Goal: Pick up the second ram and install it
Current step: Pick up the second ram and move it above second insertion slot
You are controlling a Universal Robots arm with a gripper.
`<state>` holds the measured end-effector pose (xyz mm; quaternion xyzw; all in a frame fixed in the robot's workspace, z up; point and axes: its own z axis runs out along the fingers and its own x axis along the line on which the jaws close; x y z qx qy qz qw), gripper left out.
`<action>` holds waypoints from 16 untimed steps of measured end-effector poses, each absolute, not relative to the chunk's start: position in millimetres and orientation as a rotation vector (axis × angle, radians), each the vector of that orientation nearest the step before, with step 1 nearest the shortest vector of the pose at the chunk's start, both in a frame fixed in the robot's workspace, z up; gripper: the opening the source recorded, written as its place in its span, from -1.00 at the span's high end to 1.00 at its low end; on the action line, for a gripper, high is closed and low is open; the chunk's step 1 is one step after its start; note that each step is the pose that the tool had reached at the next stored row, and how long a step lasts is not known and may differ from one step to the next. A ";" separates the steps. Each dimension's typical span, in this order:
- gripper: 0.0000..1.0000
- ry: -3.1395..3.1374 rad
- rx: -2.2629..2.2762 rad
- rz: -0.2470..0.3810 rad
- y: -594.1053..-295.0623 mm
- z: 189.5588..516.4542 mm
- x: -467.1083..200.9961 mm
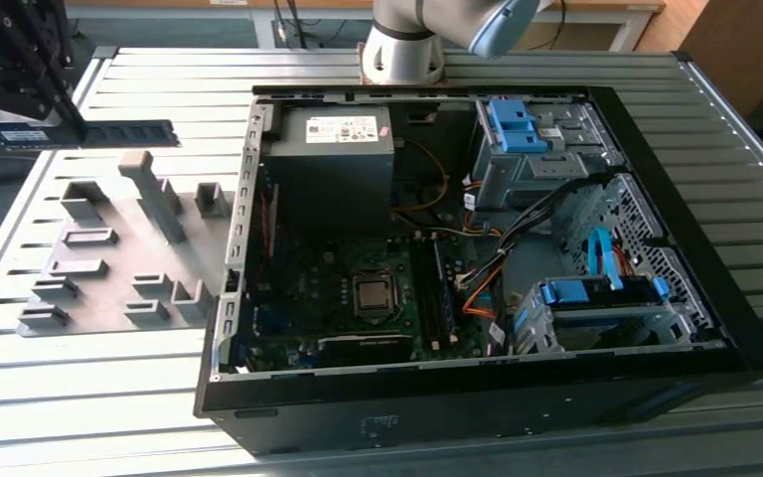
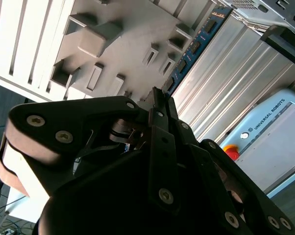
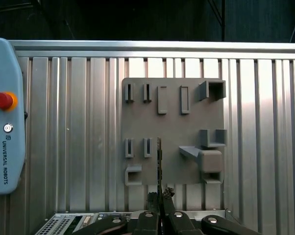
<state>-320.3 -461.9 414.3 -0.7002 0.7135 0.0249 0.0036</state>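
Observation:
The second ram [image 1: 96,133], a dark blue-green stick with black chips, hangs level in the air at the exterior view's upper left, above the grey holder plate [image 1: 116,263]. My gripper [image 1: 53,129] is shut on it near its middle. In the second wrist view the second ram [image 2: 191,48] sticks out past my gripper [image 2: 159,100]. The first wrist view shows the second ram [image 3: 159,161] edge-on, rising from my gripper [image 3: 160,199] over the holder plate [image 3: 172,129]. The open computer case [image 1: 242,199] with its motherboard [image 1: 355,293] lies at the exterior view's right of the plate.
Grey holder blocks [image 1: 159,194] stand up from the plate under the stick. Inside the case are a power supply [image 1: 335,149], blue drive brackets [image 1: 521,124] and loose cables [image 1: 488,278]. A pendant with a red button [image 3: 3,100] lies on the slatted table [image 3: 79,147].

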 end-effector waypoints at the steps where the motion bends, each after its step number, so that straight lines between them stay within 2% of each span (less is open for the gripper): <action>1: 0.72 2.236 -2.195 0.078 -461.9 414.2 -319.6; 16: 0.72 2.236 -2.195 0.078 -461.9 414.2 -310.0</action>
